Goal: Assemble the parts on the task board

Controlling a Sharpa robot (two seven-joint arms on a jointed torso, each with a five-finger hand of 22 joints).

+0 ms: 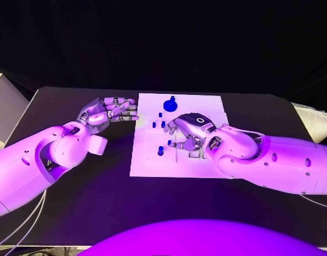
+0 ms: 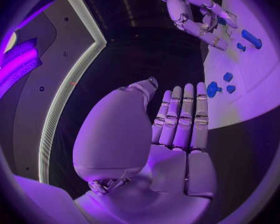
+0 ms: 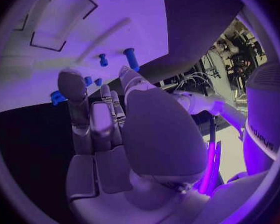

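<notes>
Counted one white task board (image 1: 210, 104) on one black table (image 1: 94, 186) — several small blue parts (image 1: 170, 103), exact number unclear — and two hands: left hand (image 1: 108, 111), right hand (image 1: 190, 128).

Task board (image 1: 210, 101) sits mid-table (image 1: 79, 192), w/ large part (image 1: 170, 103) at its far edge, small parts (image 1: 161, 151) nearer the front, left hand (image 1: 108, 111) just off board's left edge, right hand (image 1: 189, 130) over board's middle.
</notes>
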